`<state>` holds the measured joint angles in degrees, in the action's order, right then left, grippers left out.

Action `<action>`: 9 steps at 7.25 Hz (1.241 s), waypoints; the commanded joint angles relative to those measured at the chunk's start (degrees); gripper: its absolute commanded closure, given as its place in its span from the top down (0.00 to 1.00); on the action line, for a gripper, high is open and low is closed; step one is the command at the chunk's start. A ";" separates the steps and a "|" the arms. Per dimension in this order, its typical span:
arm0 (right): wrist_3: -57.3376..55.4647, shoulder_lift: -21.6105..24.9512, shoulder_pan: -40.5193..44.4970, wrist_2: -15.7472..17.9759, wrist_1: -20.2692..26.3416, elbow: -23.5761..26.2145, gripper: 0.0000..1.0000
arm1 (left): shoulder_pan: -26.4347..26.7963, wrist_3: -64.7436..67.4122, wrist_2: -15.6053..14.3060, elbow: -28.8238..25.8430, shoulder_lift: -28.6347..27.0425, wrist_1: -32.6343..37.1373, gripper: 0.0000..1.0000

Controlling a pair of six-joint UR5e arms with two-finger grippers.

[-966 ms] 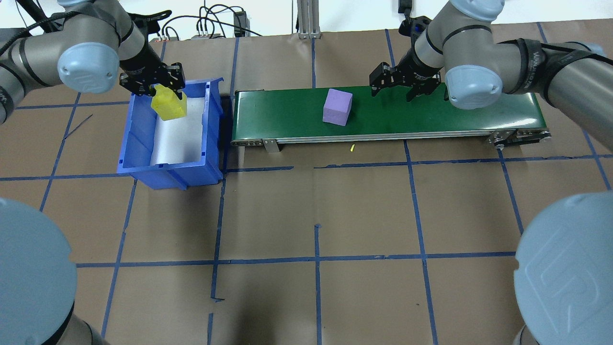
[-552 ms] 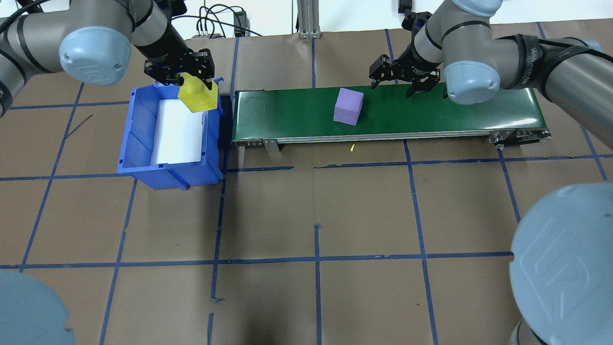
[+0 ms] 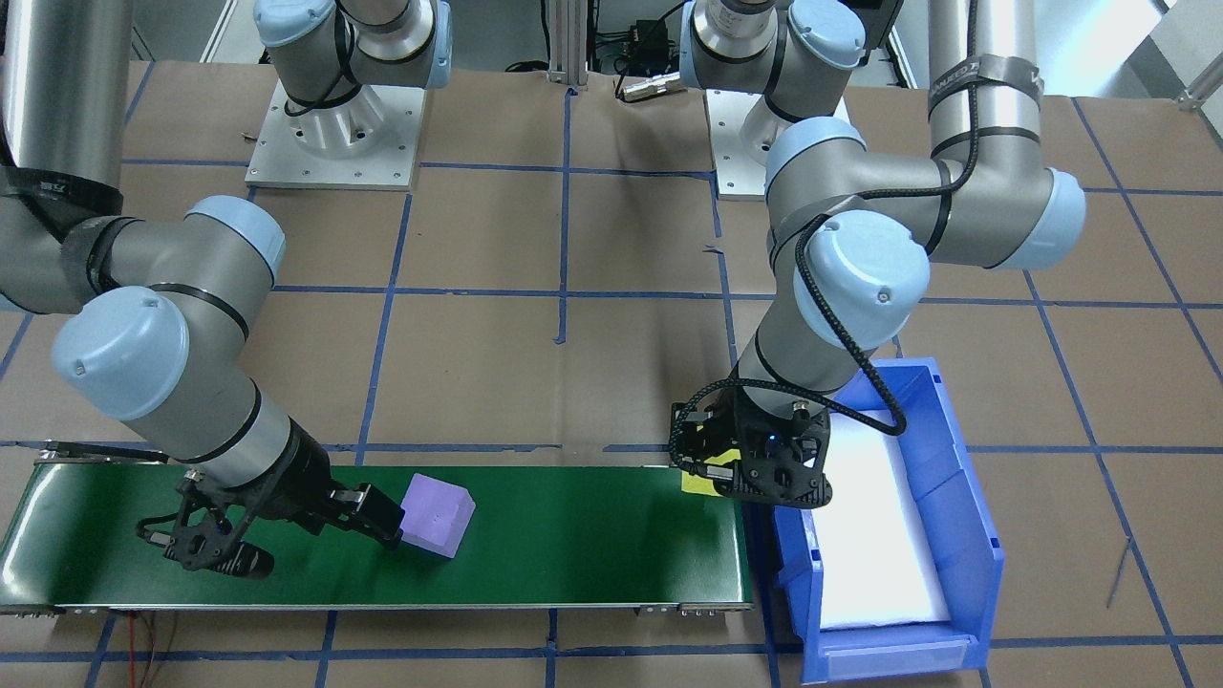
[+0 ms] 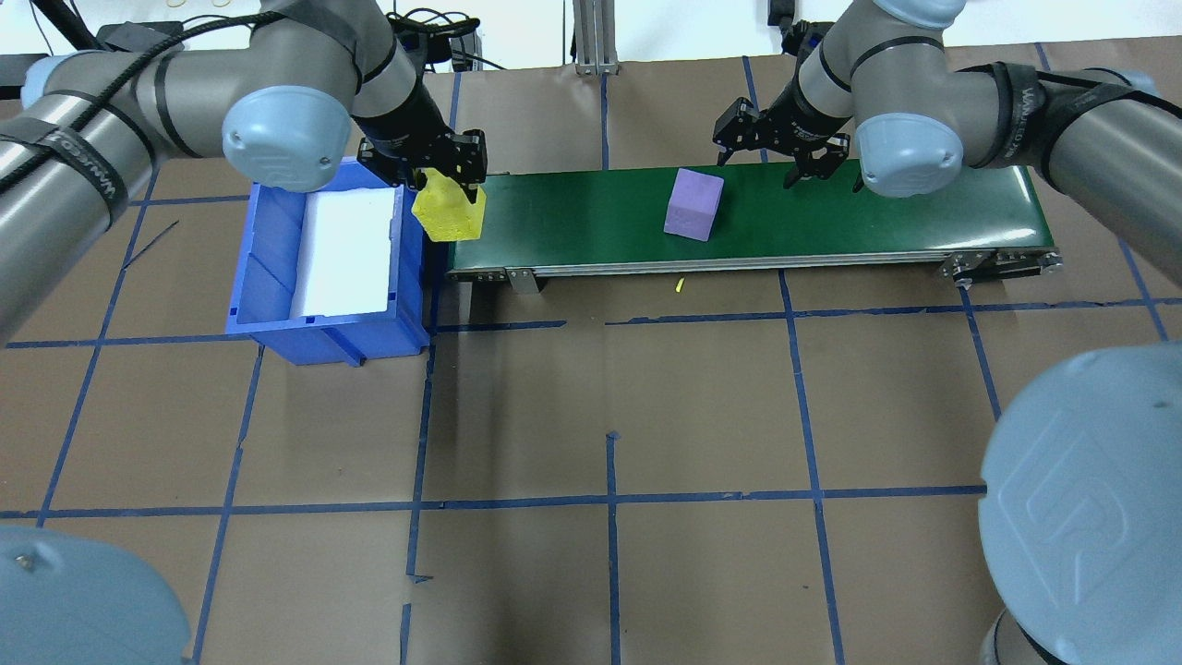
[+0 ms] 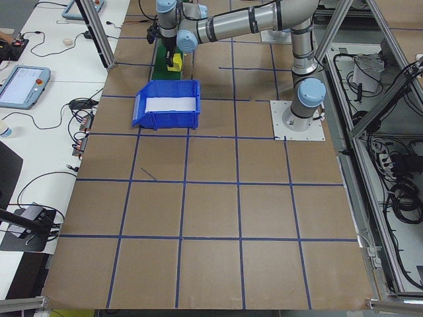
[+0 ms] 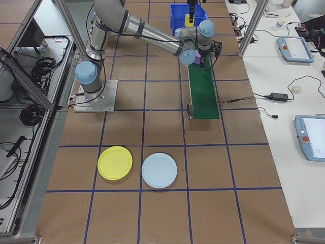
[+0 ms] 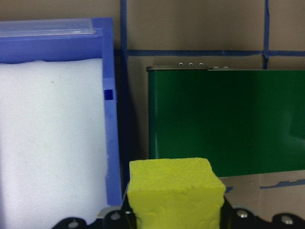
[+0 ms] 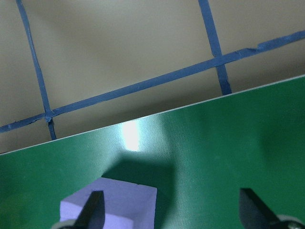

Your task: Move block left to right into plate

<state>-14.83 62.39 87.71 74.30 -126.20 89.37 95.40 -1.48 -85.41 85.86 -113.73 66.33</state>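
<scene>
My left gripper (image 4: 441, 180) is shut on a yellow foam block (image 4: 450, 209), held in the air over the gap between the blue bin (image 4: 268, 277) and the left end of the green conveyor belt (image 4: 831, 217). The left wrist view shows the yellow block (image 7: 176, 191) between the jaws. A purple block (image 4: 693, 204) lies on the belt. My right gripper (image 4: 759, 166) is open just right of it, low over the belt's far edge; the purple block (image 8: 112, 205) sits by its left finger. The yellow plate (image 6: 115, 162) lies far away on the table.
White foam (image 4: 346, 249) lines the blue bin. A light blue plate (image 6: 159, 170) lies next to the yellow plate, both beyond the belt's far end (image 6: 204, 109). A small yellow scrap (image 4: 680, 285) lies on the table in front of the belt.
My left gripper has carried the yellow block rightward from above the bin to the belt's left end. The purple block has travelled right along the belt, closer to the open right gripper.
</scene>
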 commanded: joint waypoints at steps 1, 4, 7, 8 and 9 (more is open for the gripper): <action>-1.08 0.10 0.00 0.23 0.25 0.80 1.00 | 0.92 0.16 -2.21 0.19 -2.10 -1.73 0.27; -1.87 0.19 0.00 -0.03 0.25 1.07 1.00 | 1.10 -0.02 -3.61 0.19 -4.29 -6.10 0.27; -1.87 0.01 0.00 -0.12 0.16 0.98 1.00 | 1.10 2.78 -3.62 -0.69 -5.97 -8.06 0.32; -1.35 0.01 0.00 -0.12 0.16 1.07 1.00 | 1.10 5.58 -3.62 -0.08 -6.06 -8.67 0.61; -0.38 -0.08 0.00 0.05 0.07 1.68 1.00 | 1.10 6.30 -3.45 0.19 -5.89 -10.76 0.80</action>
<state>-16.17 62.40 87.71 74.22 -126.06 90.53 96.51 3.10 -88.98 85.67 -119.59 57.46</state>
